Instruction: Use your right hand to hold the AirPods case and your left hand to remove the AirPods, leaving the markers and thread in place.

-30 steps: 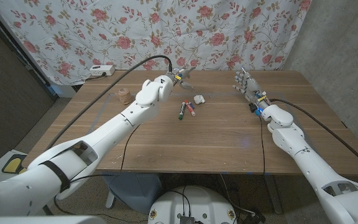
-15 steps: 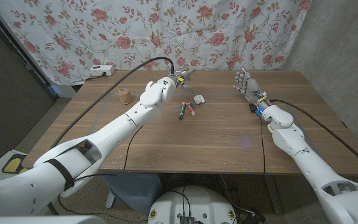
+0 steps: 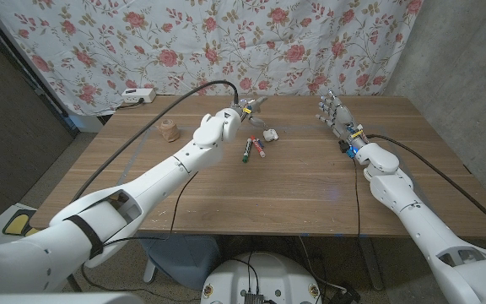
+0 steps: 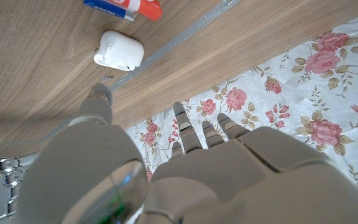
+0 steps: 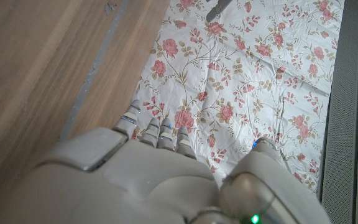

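Note:
The white AirPods case (image 3: 268,133) lies closed on the wooden table (image 3: 310,186) near the far middle; it also shows in the left wrist view (image 4: 119,51). My left hand (image 3: 248,109) hovers just behind and left of the case, fingers spread and holding nothing; its fingers (image 4: 191,134) stay short of the table's far edge. Three markers (image 3: 247,150) (image 3: 261,149) lie just in front of the case, among them a red and a blue marker (image 4: 123,6). The thread spool (image 3: 170,129) stands at the far left. My right hand (image 3: 334,114) stands at the far right, fingers (image 5: 157,134) apart, empty.
A floral cloth (image 3: 251,42) hangs behind the table. A white power strip (image 3: 137,95) sits on the table's back left corner. Black cables run from both wrists across the table.
My left hand has drifted slightly to the right, closer to the AirPods case. The right hand has not moved.

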`<state>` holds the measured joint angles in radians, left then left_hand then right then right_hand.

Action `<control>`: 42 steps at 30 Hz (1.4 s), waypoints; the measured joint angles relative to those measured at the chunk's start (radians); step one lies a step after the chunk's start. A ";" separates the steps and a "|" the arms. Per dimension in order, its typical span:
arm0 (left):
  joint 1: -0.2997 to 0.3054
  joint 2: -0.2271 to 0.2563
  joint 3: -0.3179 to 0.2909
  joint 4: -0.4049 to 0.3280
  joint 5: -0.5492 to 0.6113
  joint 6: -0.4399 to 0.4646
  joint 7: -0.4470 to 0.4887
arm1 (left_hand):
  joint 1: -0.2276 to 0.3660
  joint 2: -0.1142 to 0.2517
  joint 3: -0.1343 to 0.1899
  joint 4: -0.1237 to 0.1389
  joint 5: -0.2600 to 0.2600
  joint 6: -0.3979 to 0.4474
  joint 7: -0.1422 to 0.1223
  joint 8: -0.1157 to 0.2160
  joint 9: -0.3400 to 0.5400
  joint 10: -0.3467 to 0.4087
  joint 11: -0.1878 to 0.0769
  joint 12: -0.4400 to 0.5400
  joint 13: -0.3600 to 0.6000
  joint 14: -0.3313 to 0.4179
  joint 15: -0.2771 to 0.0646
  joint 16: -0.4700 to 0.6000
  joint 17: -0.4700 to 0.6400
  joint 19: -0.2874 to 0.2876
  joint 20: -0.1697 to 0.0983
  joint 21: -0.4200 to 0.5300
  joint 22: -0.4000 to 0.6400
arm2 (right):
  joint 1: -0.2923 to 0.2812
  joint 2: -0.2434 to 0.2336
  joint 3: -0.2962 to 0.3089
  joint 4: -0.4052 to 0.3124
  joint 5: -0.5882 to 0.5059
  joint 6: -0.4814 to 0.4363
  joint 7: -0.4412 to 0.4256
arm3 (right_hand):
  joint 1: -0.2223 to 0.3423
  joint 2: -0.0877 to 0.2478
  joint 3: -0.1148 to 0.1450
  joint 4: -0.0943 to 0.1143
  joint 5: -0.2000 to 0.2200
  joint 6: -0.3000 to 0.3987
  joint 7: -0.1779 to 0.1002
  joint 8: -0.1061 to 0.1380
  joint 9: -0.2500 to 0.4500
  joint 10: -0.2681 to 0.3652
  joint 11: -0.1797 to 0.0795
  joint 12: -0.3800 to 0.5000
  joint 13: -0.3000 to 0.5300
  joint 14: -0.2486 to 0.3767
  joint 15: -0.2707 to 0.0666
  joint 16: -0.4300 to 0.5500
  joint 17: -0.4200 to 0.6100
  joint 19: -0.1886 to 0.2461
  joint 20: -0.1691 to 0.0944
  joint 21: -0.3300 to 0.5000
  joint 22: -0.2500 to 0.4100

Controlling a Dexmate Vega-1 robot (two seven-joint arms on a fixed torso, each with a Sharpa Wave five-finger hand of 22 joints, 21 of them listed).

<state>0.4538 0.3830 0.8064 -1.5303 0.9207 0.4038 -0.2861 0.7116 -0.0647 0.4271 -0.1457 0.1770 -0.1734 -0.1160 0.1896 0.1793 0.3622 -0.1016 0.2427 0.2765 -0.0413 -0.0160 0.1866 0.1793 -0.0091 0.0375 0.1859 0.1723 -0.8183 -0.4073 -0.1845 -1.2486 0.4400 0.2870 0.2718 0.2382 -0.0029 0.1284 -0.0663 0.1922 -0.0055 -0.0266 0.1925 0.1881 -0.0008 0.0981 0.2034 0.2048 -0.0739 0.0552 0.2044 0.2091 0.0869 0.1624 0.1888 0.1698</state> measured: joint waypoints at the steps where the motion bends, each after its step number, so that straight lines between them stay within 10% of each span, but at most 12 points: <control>1: 0.000 0.000 0.000 0.000 -0.002 0.002 0.001 | 0.000 0.000 -0.002 0.002 0.000 0.000 0.000 0.000 0.000 0.000 0.000 0.000 0.000 0.000 0.000 0.000 0.000 0.000 0.000 0.000 0.000 | -0.001 0.000 0.000 -0.002 0.000 0.000 0.000 | 0.000 0.000 0.000 0.000 0.000 0.000 0.000 0.000 0.000 0.000 0.000 0.000 0.000 0.000 0.000 0.000 0.000 0.000 0.000 0.000 0.000; 42: -0.011 -0.029 0.065 0.087 -0.079 0.032 0.084 | -0.009 -0.001 -0.008 0.002 0.000 0.002 0.013 0.000 0.000 0.019 -0.004 0.000 0.005 0.015 -0.018 0.015 -0.003 0.022 -0.022 0.007 0.000 | -0.010 -0.008 0.001 -0.020 0.013 0.002 0.007 | 0.000 0.000 0.004 -0.004 0.000 0.000 0.000 0.000 0.000 0.000 0.000 0.000 -0.005 0.000 0.000 0.000 0.000 -0.006 -0.005 0.000 0.000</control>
<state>0.4427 0.3538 0.8713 -1.4436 0.8416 0.4358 -0.2023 0.7026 -0.0659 0.4189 -0.1432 0.1770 -0.1716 -0.1035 0.1896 0.1792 0.3809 -0.1055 0.2428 0.2813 -0.0265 -0.0339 0.2013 0.1768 0.0126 0.0160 0.1928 0.1723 -0.8285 -0.4151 -0.1834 -1.2687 0.4528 0.2891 0.2792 0.2381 -0.0030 0.1326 -0.0703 0.1923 -0.0055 -0.0266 0.1925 0.1881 -0.0007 0.0979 0.2034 0.2000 -0.0740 0.0551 0.2044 0.2094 0.0813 0.1570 0.1887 0.1698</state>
